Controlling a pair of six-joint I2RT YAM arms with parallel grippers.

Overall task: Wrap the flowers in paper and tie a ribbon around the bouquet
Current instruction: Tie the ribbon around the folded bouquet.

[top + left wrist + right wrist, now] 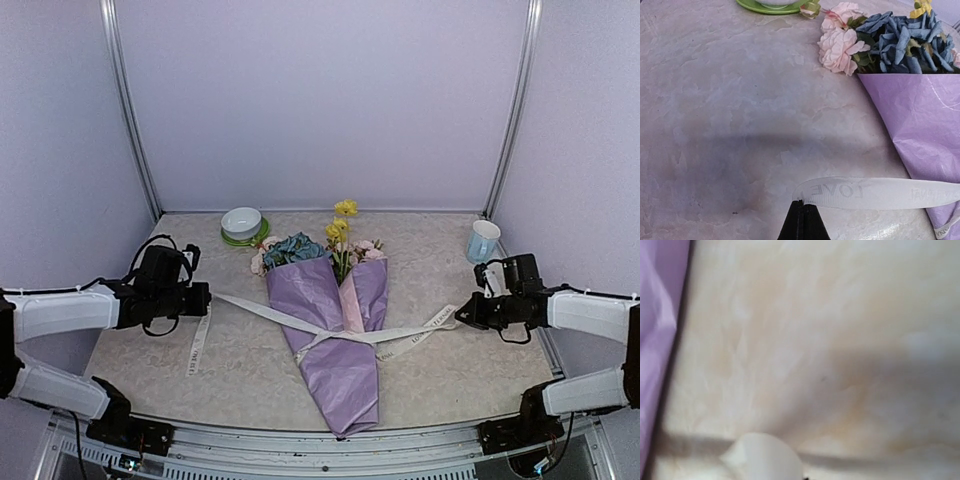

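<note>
Lilac bouquet (335, 340) lies mid-table (450, 370) in top view, heads pointing away from my bases, tip toward the near edge. Ribbon (262, 313) crosses its waist, one strand out each side. Left end effector (203, 298) is clamped on the left strand, spare tail flopped on the table beside it. Right end effector (463, 316) is closed at the right strand's end; looks pinched.

Left wrist: tips together on the ribbon (875, 192), flat-on, by the printed lettering. Paper (925, 120) thin and crinkly, flowers (900, 40) at its mouth.

Right wrist: blurry. Cream ribbon loop (765, 457) at bottom edge, paper (657, 315) at left. Can't see my own fingers here.

Handling, my read: ribbon is near weightless, floppy, prob slick, so pinch flat across the width near the ends. Bouquet is light and will slide or roll if the pull is uneven. Paper creases/tears easily, so don't grab it.
</note>
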